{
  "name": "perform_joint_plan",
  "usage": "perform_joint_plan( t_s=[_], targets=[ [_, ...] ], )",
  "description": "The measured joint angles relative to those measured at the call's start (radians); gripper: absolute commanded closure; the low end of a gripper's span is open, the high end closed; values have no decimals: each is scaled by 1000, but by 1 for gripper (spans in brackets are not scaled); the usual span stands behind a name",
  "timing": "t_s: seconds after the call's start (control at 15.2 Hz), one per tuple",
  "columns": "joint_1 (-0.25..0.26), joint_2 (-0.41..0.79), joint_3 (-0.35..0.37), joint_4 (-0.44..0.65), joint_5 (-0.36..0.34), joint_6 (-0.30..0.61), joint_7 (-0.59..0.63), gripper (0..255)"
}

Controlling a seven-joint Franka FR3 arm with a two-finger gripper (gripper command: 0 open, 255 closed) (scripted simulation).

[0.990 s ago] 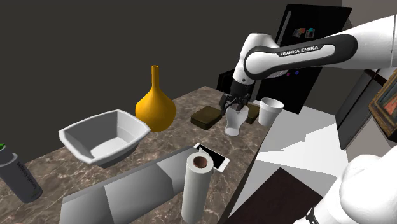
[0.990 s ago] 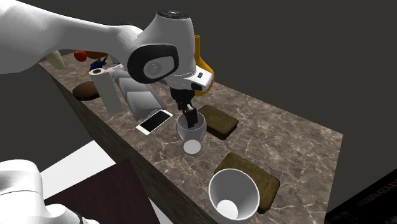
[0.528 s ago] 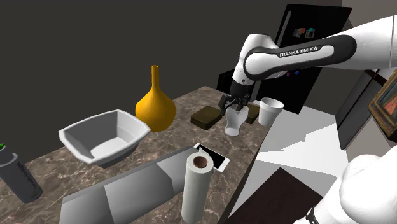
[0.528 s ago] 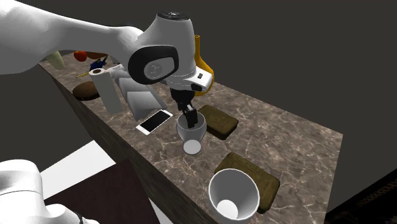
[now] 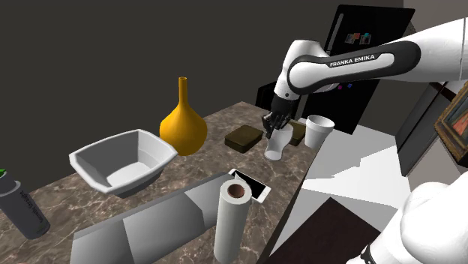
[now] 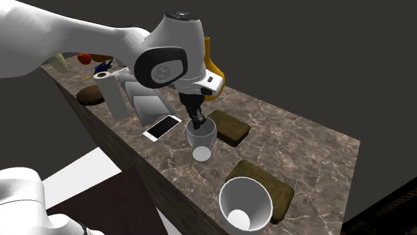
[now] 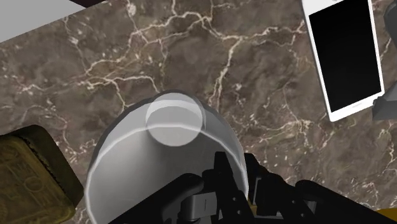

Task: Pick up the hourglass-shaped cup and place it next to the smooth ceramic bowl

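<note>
Hourglass-shaped cup (image 5: 277,144) stands on the marble counter (image 5: 210,166), between a white phone (image 5: 251,185) and a dark mat (image 5: 244,136). The shoulder view shows the grey bowl (image 5: 157,154) well apart from it, while my wrist view looks down its mouth to the pale bottom. My pincer (image 7: 238,175) is clamped on its rim from above. It stands upright, mouth up, long axis vertical.
</note>
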Motion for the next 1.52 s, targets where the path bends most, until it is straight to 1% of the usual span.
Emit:
perform_joint_plan(
  t_s=[0.2,0.53,1.52],
  targets=[
    [0,-1,0,5,0,-8,0,255],
    [-1,-15,-1,50,-2,-68,4,255],
    [-1,-21,-1,247,-7,-270,18,255]
  ],
)
